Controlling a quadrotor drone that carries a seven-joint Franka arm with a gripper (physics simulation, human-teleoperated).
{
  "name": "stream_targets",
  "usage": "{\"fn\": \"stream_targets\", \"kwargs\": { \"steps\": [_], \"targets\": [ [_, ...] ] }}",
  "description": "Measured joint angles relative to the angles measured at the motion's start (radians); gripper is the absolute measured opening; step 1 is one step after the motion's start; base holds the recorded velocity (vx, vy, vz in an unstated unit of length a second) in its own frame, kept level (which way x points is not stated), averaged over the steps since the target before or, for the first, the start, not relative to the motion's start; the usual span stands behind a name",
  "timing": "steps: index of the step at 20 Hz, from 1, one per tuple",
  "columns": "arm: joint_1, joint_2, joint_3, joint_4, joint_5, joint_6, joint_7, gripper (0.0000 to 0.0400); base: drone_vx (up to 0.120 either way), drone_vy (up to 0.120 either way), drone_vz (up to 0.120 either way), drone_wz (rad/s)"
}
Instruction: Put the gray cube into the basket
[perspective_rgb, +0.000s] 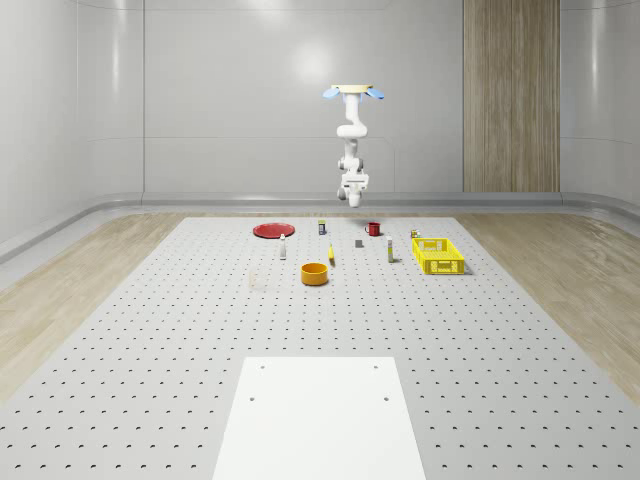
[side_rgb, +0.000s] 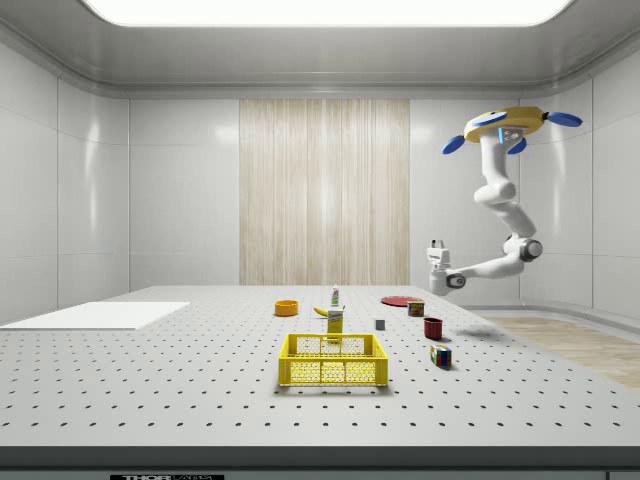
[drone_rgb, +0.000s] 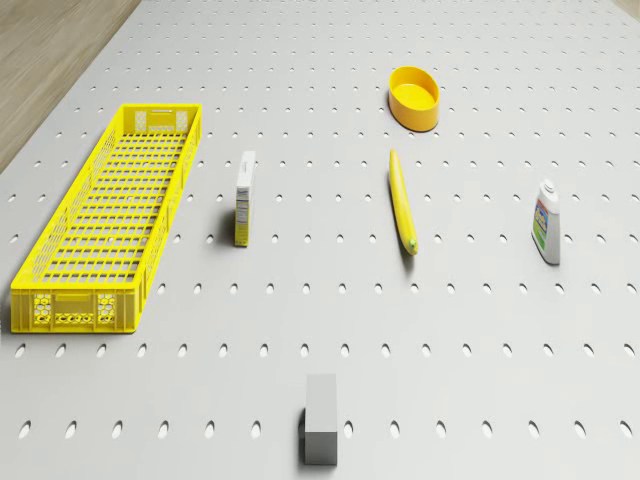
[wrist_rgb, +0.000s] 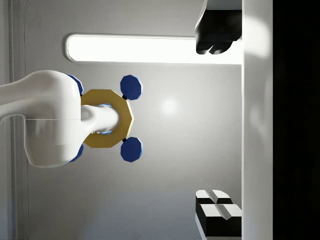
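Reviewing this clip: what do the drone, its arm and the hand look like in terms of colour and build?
The drone has a flat yellow octagonal body with a light underside and four round blue rotor pods at its corners. The arm beneath it is glossy white, built of rounded segments with grey rings at the joints. The hand is a white block; the wrist view shows black fingers with pale pads.
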Motion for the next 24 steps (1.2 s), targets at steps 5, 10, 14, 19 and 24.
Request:
{"fn": "stream_targets", "kwargs": {
  "steps": [5,10,14,19,24],
  "targets": [
    [-0.004,-0.003,0.011,-0.003,-0.016,0.004,0.002,0.0400,0.120,0.000,0.000,0.000],
    [-0.012,-0.006,0.038,-0.007,-0.053,0.008,0.007,0.0400,0.120,0.000,0.000,0.000],
    [-0.025,-0.009,0.082,-0.013,-0.115,0.012,0.015,0.0400,0.120,0.000,0.000,0.000],
    [-0.062,-0.018,0.197,-0.042,-0.279,0.020,0.038,0.0400,0.120,0.000,-0.072,0.000],
    [-0.141,-0.045,0.429,-0.158,-0.621,0.037,0.096,0.0400,0.120,0.000,-0.088,0.000]
  ]
}}
